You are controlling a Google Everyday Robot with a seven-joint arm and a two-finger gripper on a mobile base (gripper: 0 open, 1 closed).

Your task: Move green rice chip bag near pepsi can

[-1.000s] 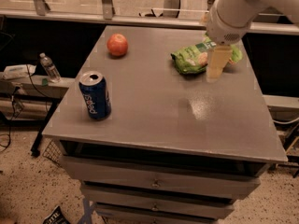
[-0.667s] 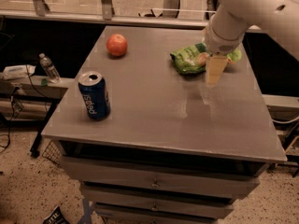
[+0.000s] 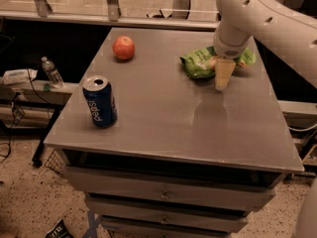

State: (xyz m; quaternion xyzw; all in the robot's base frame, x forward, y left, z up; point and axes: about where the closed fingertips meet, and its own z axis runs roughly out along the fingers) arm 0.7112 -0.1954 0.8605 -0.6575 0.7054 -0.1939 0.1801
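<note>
Shifted a touch toward 7 o'clock vs. prev. frame: gripper (image 3: 223, 76), now lower, by the near edge of the green rice chip bag (image 3: 197, 64). Bag, can, apple all as before. Grip state: cannot tell. Gripper tip overlapping the bag's middle in view; touching or just above, cannot tell.

Green rice chip bag lying flat at approx. 1 o'clock from centre of table (image 3: 198, 133), near far-right corner, partly hidden behind the wrist. Arm (image 3: 262, 16) reaching in from upper right.

At approx. 8 o'clock from bag, well apart: pepsi can (image 3: 100, 102), upright, close to table's left edge. At approx. 9 o'clock from bag, 12 o'clock from can: apple (image 3: 123, 47), apart from both.

Off table, at 9 o'clock, lower down: clear plastic bottle (image 3: 51, 72), upright. Below tabletop: drawers (image 3: 163, 195).
</note>
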